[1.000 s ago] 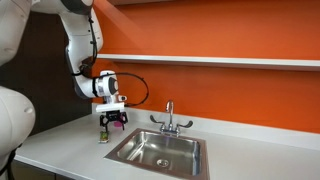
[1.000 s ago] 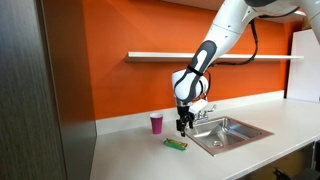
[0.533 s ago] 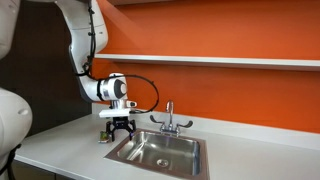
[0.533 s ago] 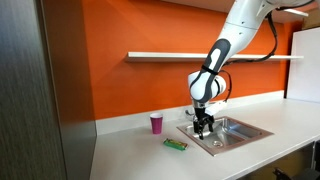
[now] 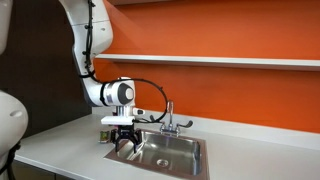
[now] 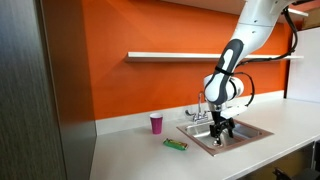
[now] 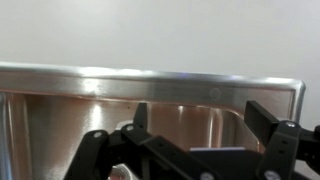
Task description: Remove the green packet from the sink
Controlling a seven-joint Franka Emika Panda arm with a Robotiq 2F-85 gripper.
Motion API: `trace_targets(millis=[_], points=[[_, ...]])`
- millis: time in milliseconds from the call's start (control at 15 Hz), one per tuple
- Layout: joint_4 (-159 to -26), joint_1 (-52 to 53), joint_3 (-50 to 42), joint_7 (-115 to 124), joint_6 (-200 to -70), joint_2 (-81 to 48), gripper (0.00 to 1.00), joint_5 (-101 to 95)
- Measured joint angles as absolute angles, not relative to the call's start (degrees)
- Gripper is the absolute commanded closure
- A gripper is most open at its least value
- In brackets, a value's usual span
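Tool [image 6: 222, 135] has shifted over the past second. It was above the counter [image 6: 130, 150] close to the green packet [image 6: 176, 145] and now hangs over the sink [image 6: 246, 133]. Packet lies flat on the counter, outside the basin rim, well off to the tool's side toward the pink cup [image 6: 156, 123].

Wrist view: fingers [image 7: 140, 114] spread apart, nothing between them, sink rim [image 7: 100, 75] beyond. Tool is open and empty.

Judgement: removal looks done, and the arm is merely travelling clear.

Pose: forearm drops from high up, wrist pointing straight down, tool [image 5: 126, 148] just above basin level in front of the faucet [image 5: 169, 118].
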State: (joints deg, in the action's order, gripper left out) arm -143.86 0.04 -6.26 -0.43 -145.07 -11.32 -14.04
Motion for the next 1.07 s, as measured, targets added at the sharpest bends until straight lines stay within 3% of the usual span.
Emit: trace_targets(millis=[1067], points=[[-149.15,-2.77,-9.72,4.12,-145.08,-6.05,0.00,-13.85]])
